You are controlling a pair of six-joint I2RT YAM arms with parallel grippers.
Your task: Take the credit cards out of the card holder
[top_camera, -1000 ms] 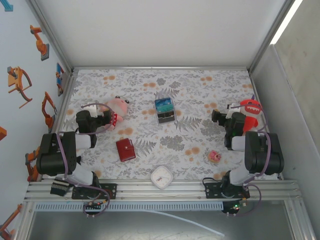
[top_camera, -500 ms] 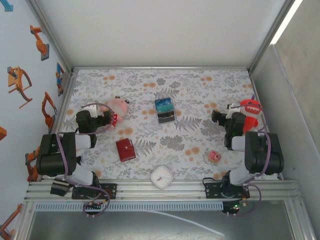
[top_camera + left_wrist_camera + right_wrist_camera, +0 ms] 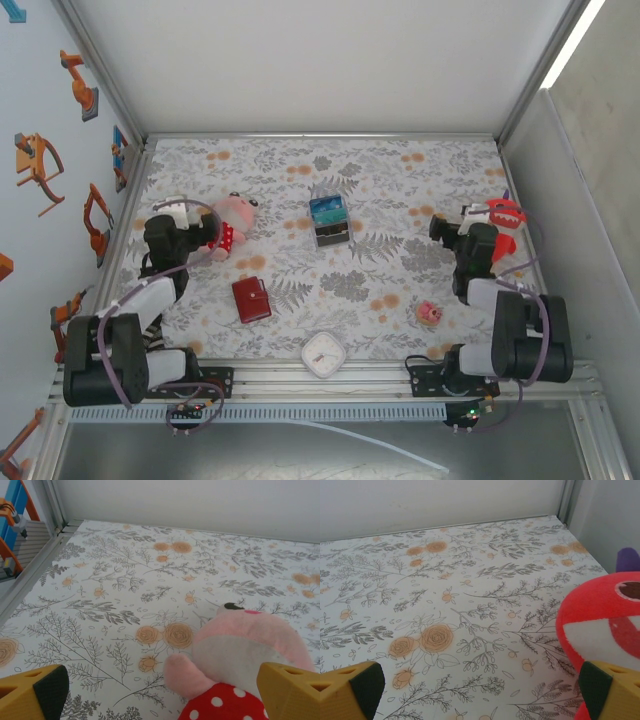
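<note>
both arms have risen. left fingers (image 3: pixel 35 690) and right fingers (image 3: pixel 351 687) stand wide apart. the closed card holder (image 3: pixel 251 299) lies on the desk (image 3: pixel 400 180), near the left fingers, toward the bases.

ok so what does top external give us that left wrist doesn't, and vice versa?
Top external adds: the closed dark-red leather-like folding card holder, the clear plastic box with blue-teal contents, the white square clock, and the red plush monster beside the right gripper. Left wrist adds: a close-up of the left gripper, yellow fingers with dark pads spread open. Both: the pink plush toy in a red polka-dot dress and the floral table cover.
</note>
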